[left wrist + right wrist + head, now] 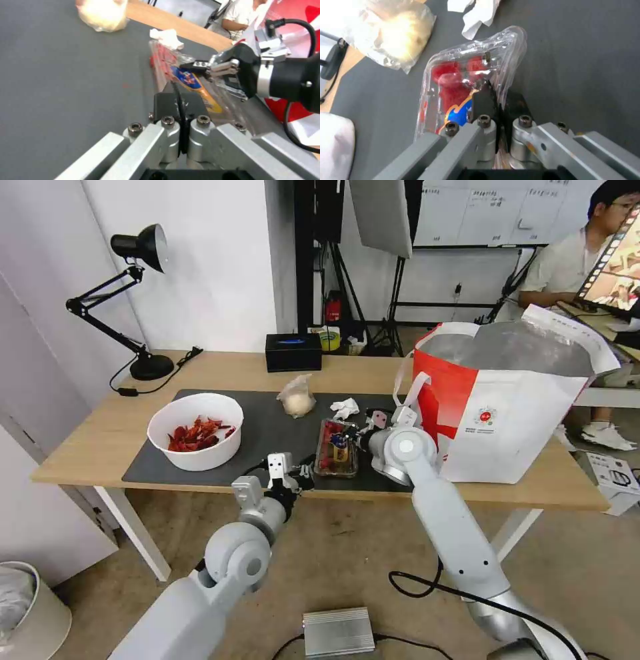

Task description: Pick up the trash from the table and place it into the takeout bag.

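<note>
From the head view, you see a white bowl (195,431) full of red shells on the dark mat (267,430) of the worktop (220,370). The clear tray (337,448) with red scraps lies near the mat's front edge. Your big red-and-white takeout bag (507,400) stands open at the right. In the left wrist view, your left gripper (181,100) has its fingers pressed together, holding nothing, just beside the tray. In the right wrist view, your right gripper (498,100) pinches the tray's thin rim.
</note>
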